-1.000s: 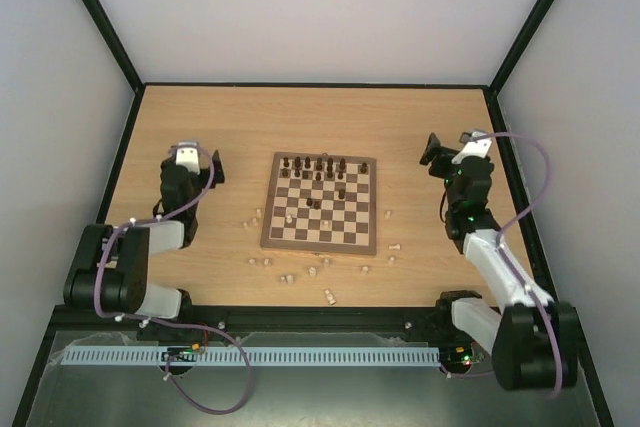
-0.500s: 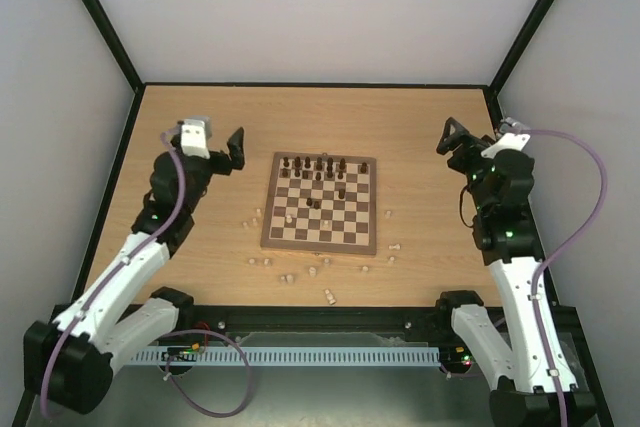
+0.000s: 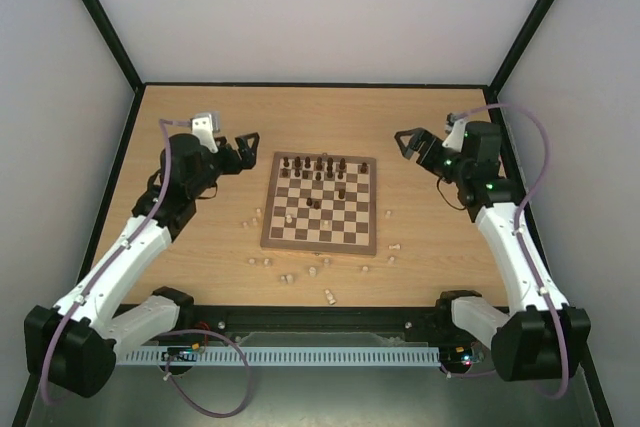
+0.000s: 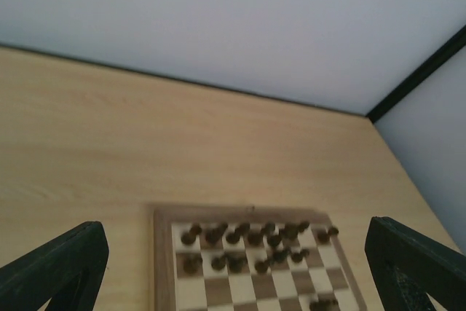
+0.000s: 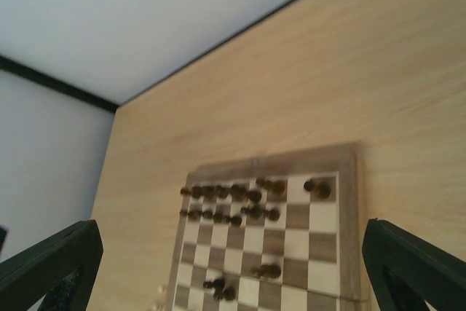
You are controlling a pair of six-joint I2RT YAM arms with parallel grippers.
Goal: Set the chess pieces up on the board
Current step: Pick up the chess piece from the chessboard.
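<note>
The board (image 3: 320,248) lies mid-table. Dark chess pieces (image 3: 318,164) crowd its two far rows, a few more stand mid-board (image 3: 312,204), and one pale piece (image 3: 290,218) stands near its left side. Pale pieces (image 3: 288,278) lie scattered on the table by the near edge. My left gripper (image 3: 243,148) hovers open left of the far corner, holding nothing. My right gripper (image 3: 407,144) hovers open right of the board, also holding nothing. Both wrist views look down at the board (image 4: 164,267) (image 5: 349,209) between wide-spread fingers (image 4: 58,267) (image 5: 415,260).
More loose pale pieces lie at the board's left (image 3: 254,219), at its right (image 3: 396,247) and near the front rail (image 3: 328,296). Black frame posts and white walls enclose the wooden table (image 3: 200,107).
The left arm has unfolded from a low tucked pose and reached up and inward, and the right gripper has shifted a little inward, so each gripper now points at the board. The pieces have not moved.
</note>
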